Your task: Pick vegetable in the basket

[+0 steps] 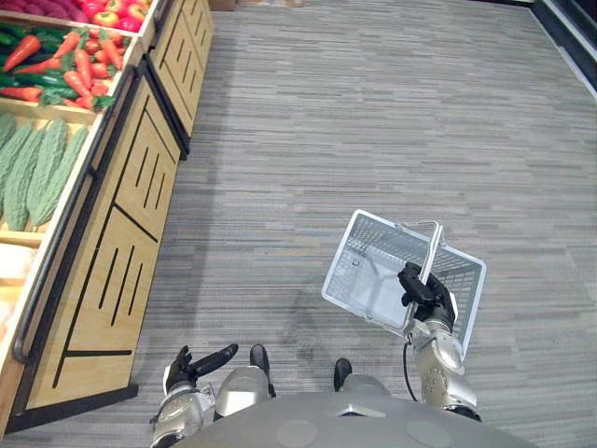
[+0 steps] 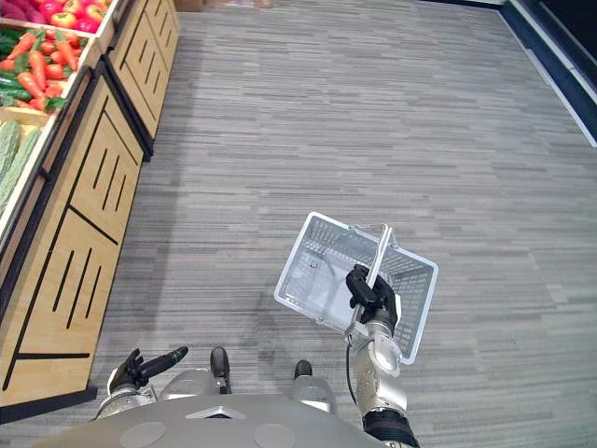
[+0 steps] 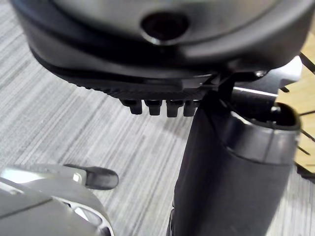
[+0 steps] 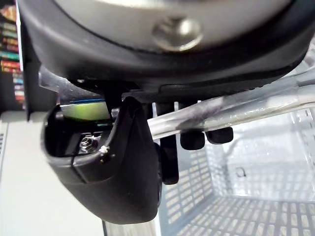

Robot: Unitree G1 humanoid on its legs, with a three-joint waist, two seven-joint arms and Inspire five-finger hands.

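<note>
Hanging from right hand, basket handle inside curled fingers, carrots well apart

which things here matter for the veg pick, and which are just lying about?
Job:
basket, empty, handle held by right hand
carrots
bitter gourds
left hand, open, low

Lying about:
apples
wooden stand

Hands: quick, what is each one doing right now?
Left hand: open, holding nothing, low beside the wooden produce stand.
Right hand: shut on the pale bar handle of the white plastic mesh basket.
</note>
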